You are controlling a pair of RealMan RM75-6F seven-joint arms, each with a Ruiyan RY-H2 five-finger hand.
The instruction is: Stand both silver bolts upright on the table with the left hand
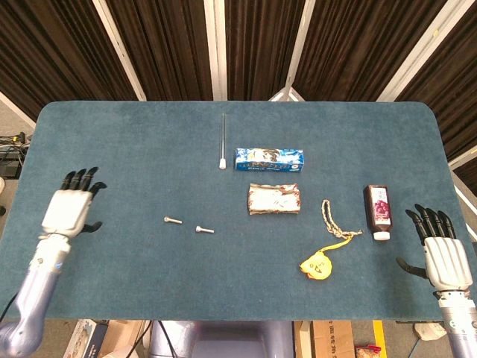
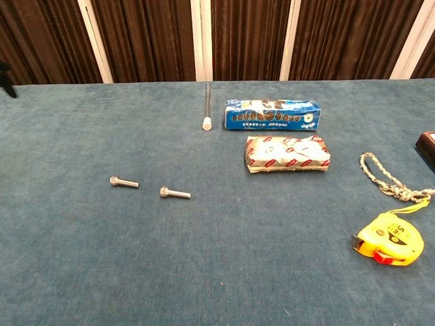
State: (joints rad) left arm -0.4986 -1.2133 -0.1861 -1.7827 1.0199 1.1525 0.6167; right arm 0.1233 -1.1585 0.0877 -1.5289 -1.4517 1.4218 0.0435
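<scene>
Nothing of the task is done yet: both silver bolts lie on their sides on the blue felt-like surface (image 1: 112, 149), so each has still to be picked up and stood on end. The left bolt (image 1: 173, 220) and the right bolt (image 1: 204, 230) rest near each other, left of and a little nearer the robot than the crinkled red-and-white packet (image 1: 274, 198). They are small, smooth metal pins with a wider round head at the left end.

The left robot hand (image 1: 68, 210) hovers well to the left of the packet, beyond the bolts, fingers spread and holding nothing. The right robot hand (image 1: 443, 253) waits on the packet's far right side, also spread and empty.

The napped cloth should give slightly under a narrow bolt head, so I judge balance will be delicate.
</scene>
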